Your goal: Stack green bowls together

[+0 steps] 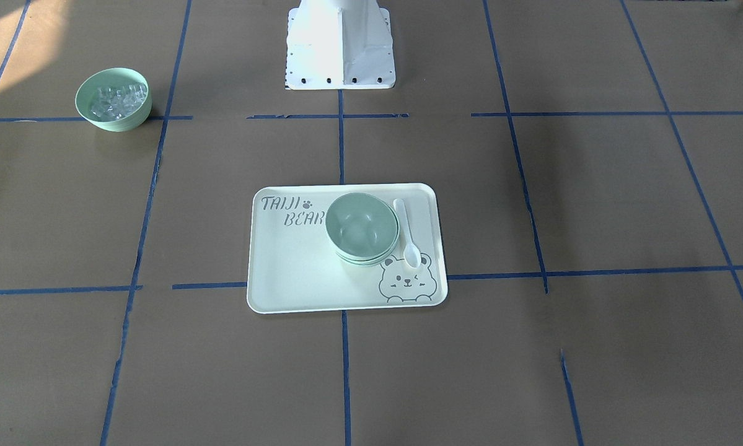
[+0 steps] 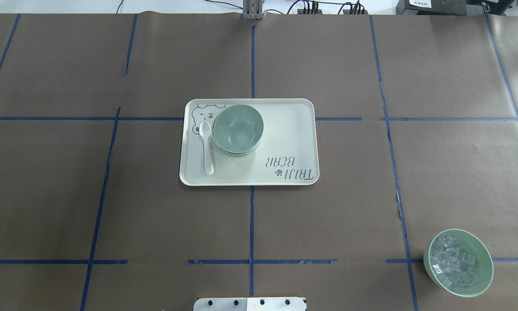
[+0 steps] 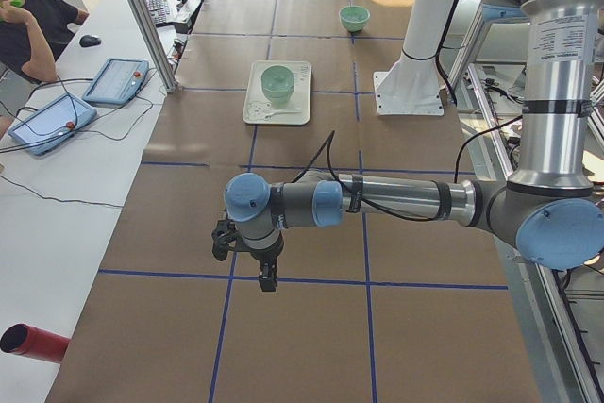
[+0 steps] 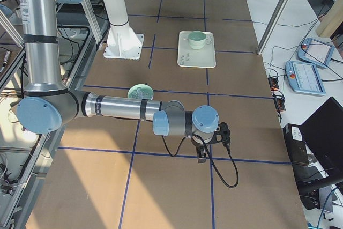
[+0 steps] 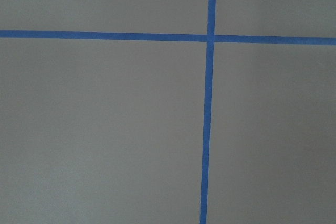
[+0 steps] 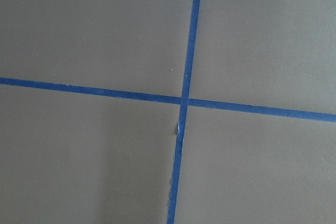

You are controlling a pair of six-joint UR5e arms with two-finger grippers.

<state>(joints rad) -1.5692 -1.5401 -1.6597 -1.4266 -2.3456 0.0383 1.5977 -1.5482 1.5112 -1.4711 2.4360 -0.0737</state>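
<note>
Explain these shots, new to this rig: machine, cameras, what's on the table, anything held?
Two robot arms, each with a two-finger gripper. Two shots look down on the table from opposite sides, two look along it from its ends, and two are wrist cameras showing only its taped surface. On the tray: nested green bowls and a spoon. Off it, a bowl of clear cubes. The left gripper and right gripper hang over the table, away from the tray, nothing visibly held.
</note>
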